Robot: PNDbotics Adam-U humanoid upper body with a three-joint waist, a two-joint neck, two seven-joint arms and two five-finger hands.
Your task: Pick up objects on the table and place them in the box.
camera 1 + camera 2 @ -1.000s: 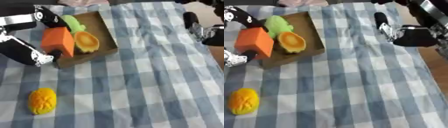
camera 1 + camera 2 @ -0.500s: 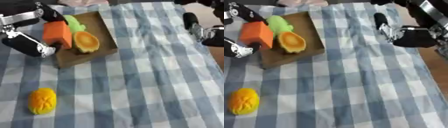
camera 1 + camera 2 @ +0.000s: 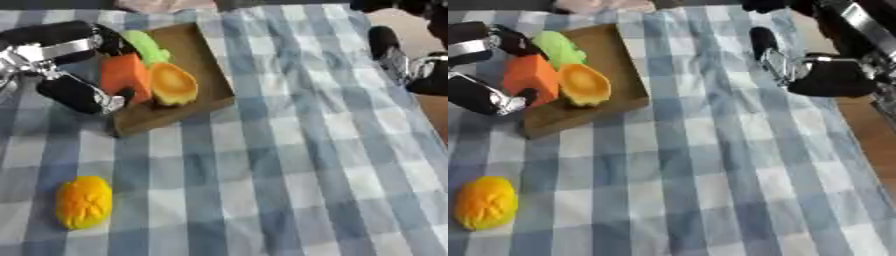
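table point(image 3: 289, 165) covered in blue-and-white checked cloth, creased in places. shallow brown cardboard box point(image 3: 206, 75) sits at the far left, turned at an angle to the cloth's stripes.

above the box's left side: an orange block-shaped object point(image 3: 125, 77). inside the box: a round orange-yellow fruit-like piece point(image 3: 172, 84) toward the middle, and a pale green elongated object point(image 3: 145, 46) at the far end behind it.

left hand point(image 3: 80, 95) comes in from the left edge, black with silver parts. its fingers and thumb are curled around the orange block, one digit along the far top corner, another against the near left side above the box's left wall. the block is held in the air over the box.

a yellow-orange lumpy oval fruit point(image 3: 84, 201) lies alone on the cloth at the near left, well apart from the box.

right hand point(image 3: 798, 67) shows at the upper right, over the table's right edge, well apart from the box, fingers straight and relaxed, holding nothing.
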